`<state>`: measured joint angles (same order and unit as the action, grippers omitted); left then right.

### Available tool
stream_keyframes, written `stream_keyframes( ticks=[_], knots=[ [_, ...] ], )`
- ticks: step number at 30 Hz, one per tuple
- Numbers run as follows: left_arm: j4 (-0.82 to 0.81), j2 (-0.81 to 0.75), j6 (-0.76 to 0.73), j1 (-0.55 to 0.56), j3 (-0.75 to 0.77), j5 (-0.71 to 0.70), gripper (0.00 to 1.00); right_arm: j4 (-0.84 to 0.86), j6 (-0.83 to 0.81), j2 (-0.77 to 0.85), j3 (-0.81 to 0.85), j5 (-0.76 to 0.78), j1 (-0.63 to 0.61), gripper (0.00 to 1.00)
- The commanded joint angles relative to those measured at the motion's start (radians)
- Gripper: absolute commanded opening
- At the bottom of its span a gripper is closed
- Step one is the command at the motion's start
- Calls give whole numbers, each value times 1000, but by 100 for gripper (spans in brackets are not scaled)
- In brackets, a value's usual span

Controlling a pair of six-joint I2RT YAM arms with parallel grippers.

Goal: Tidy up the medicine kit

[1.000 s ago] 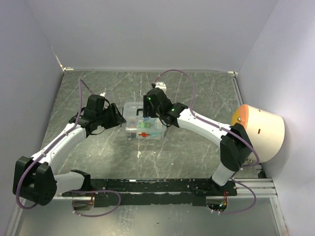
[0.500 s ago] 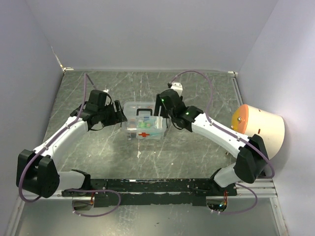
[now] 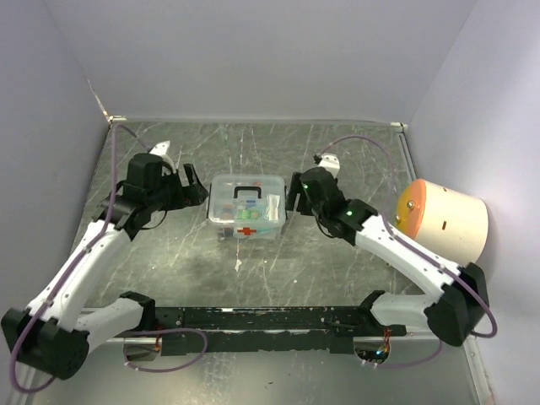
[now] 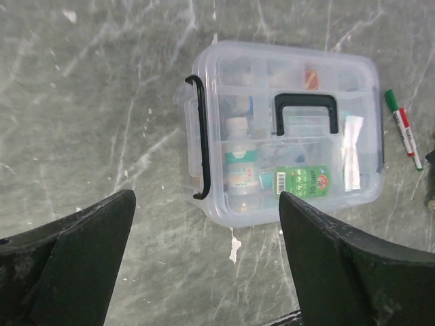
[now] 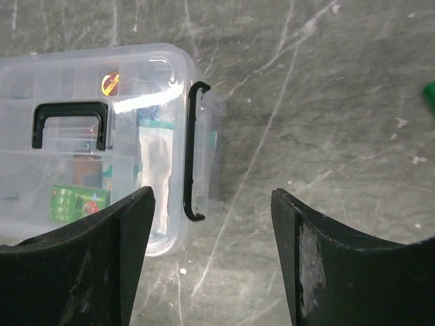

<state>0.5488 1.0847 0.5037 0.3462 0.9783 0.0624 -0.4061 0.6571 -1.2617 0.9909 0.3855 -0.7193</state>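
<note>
The medicine kit is a clear box with a red cross on its front, standing mid-table. A clear lid with a black handle lies on top of it. Through the lid I see a white bottle, a green packet and a sachet. My left gripper is open and empty, to the left of the kit and apart from it; its black side handle shows in the left wrist view. My right gripper is open and empty, just right of the kit, near the other side handle.
A green and red marker lies on the table right of the kit. A green bit shows at the right edge of the right wrist view. A cream cylinder with an orange end stands at the table's right edge. Walls enclose three sides.
Both grippers have drawn away from the kit's sides: the left one to the left and back, the right one to the right. The kit has stayed in place.
</note>
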Motion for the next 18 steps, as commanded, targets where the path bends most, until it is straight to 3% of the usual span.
stream_keyframes(
  ticks=[1, 2, 4, 5, 10, 18],
  knots=[
    [54, -143, -70, 7, 65, -98, 100, -62, -43, 154, -18, 76, 4, 71],
    [67, -173, -72, 7, 77, -116, 100, -83, -63, 196, -11, 91, 4, 76],
    [92, -236, -98, 7, 102, -142, 100, -106, -87, 298, -17, 122, 2, 97],
    [108, -273, -113, 6, 114, -158, 100, -110, -98, 351, -25, 139, 2, 100],
    [155, -402, -151, 7, 159, -233, 100, -178, -130, 566, 1, 221, 3, 100],
    [242, -512, -160, 7, 245, -311, 100, -412, -131, 604, 152, 370, 3, 100]
  ],
)
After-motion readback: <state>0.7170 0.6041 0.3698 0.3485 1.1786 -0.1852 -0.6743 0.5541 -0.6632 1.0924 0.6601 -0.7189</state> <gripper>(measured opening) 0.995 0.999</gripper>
